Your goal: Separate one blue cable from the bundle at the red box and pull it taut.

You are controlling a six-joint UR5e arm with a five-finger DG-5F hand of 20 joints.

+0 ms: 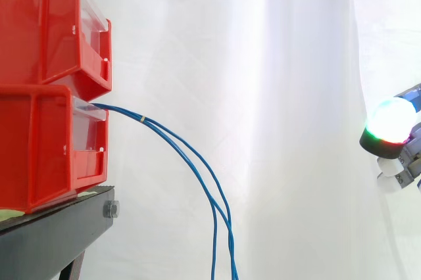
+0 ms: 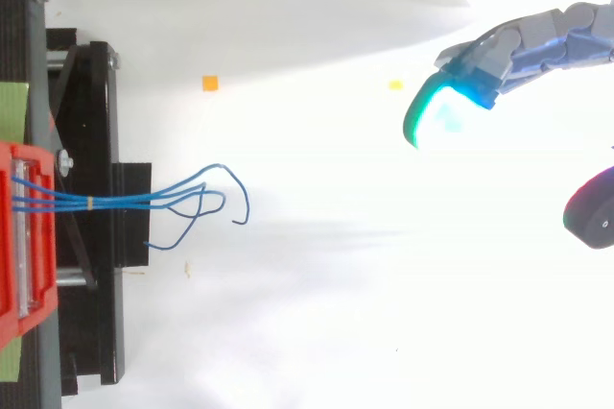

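The hand is hovering well apart from the lower red bin, its fingers spreading loosely and gripping nothing; two glowing pads are showing from above, one cyan-green and one magenta. The bundle of blue cables is coming out of that bin's front, with one small band tying it near the bin; past the band, three strands are drooping away in an arc in the side view; from above, the loose ends are fanning out too tangled for counting. Two red bins are sitting stacked, the upper bin on the lower, over one black stand.
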